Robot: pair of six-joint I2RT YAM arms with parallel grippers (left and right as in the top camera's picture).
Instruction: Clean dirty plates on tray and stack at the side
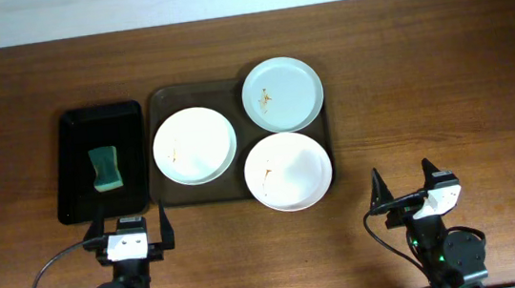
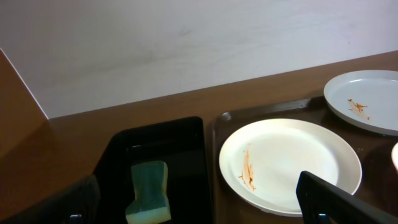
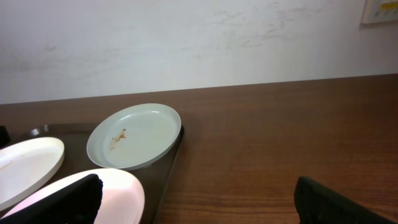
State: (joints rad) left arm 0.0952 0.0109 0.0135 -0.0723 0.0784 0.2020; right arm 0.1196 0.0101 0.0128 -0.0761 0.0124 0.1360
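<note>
Three dirty plates lie on the dark brown tray (image 1: 160,104). One white plate (image 1: 194,145) is at the tray's left, with an orange smear (image 2: 247,171). A pale blue plate (image 1: 282,94) sits at the back right and overhangs the rim. A white plate (image 1: 287,171) sits at the front right. My left gripper (image 1: 130,230) is open and empty in front of the tray's left corner. My right gripper (image 1: 405,186) is open and empty over bare table right of the tray.
A glossy black tray (image 1: 69,125) left of the brown tray holds a green sponge (image 1: 105,170), also in the left wrist view (image 2: 149,190). A white wall (image 3: 186,37) runs behind the table. Bare wood lies right of the tray.
</note>
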